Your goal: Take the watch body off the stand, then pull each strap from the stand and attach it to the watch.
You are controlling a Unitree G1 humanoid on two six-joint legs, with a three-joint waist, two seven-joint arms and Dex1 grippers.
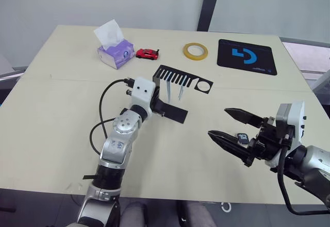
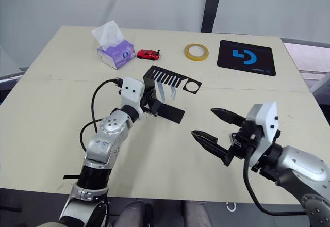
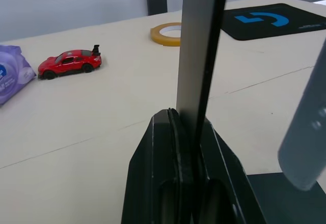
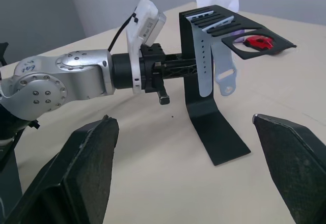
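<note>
Left gripper (image 1: pixel 157 104) has its jaws clamped on the narrow upright of the stand (image 1: pixel 180 77), bracing it on the desk (image 1: pixel 62 93). Both straps (image 4: pixel 211 63) hang from the comb slots of the top plate, pale and side by side; the cutout hole looks empty. Right gripper (image 1: pixel 230 128) hovers well apart from the stand, jaws wide open, nothing between them. The watch body (image 1: pixel 242 138) lies on the desk just beside the right jaws. We judge next is pulling a strap: keep the left hold firm, approach the strap's free end squarely, pinch low, draw along the slot without twisting.
</note>
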